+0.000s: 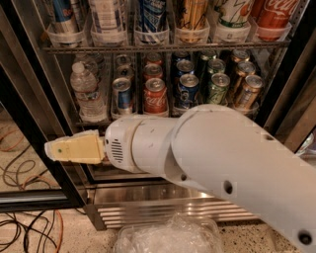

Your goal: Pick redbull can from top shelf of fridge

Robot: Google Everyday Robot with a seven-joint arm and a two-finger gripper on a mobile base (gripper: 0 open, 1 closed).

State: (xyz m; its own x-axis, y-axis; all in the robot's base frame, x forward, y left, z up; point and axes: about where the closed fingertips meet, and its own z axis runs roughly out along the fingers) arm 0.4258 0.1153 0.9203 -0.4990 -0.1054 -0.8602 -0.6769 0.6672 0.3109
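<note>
Nearest the camera, a crumpled clear plastic container (168,238) was seen on the speckled floor, beside loose black and orange cables (22,230). Above it, the smooth, rounded white plastic arm (232,163) was stretched across the view. It ended in the pale yellow, wedge-shaped gripper (74,148), which was held low at the left, level with the bottom rack. How far the gripper stood open could not be told, and nothing was seen in its hold.

Behind the arm, the large drinks fridge (148,213) was shown with a ribbed stainless steel base and black door frames. On its lower wire rack, a ridged clear plastic water bottle (88,94) and short shiny soda cans (155,96) were ranged.

Farthest up, the grey wire top shelf (163,48) was lined with translucent white cups. The slim blue-and-silver redbull can (65,14) was seated in the leftmost cup, well apart from the gripper.

The task was judged barely begun: the can had not been reached, and the rise, grasp and withdrawal were all left to do.
</note>
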